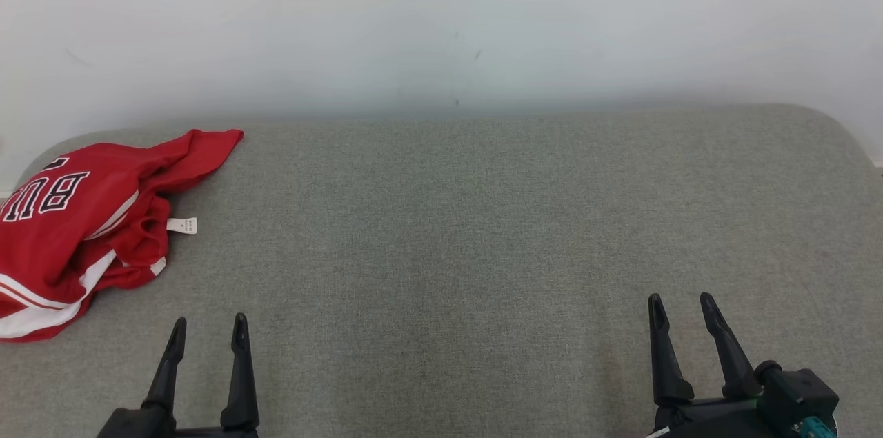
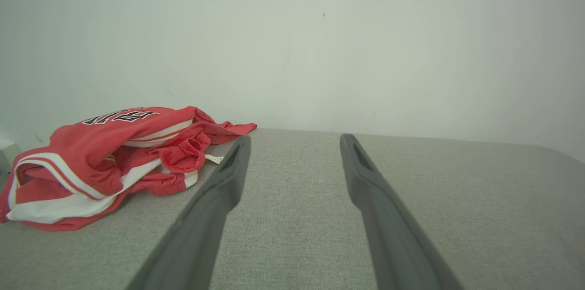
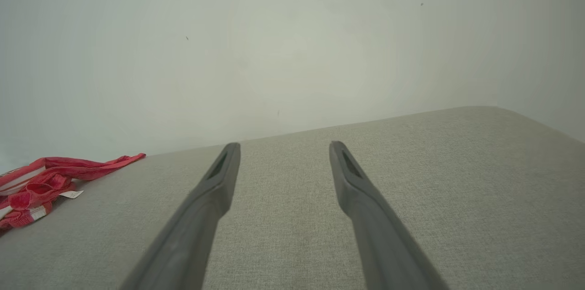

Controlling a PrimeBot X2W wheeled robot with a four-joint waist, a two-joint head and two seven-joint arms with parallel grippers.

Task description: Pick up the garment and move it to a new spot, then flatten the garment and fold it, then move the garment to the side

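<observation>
Leftward, crumpled red garment point(image 1: 69, 245), bare grey surface point(image 1: 483, 252)

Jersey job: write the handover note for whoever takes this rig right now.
Left gripper: open, empty, low over the grey surface, just right of the jersey.
Right gripper: open, empty, far from the jersey.
Jersey: red, crumpled in a heap at the surface's left end, white tag showing, untouched by either gripper.
Done: nothing yet.
Left: pick it up, move it to a new spot, flatten, fold, then move it aside. The left gripper is nearer for the first grasp.
</observation>
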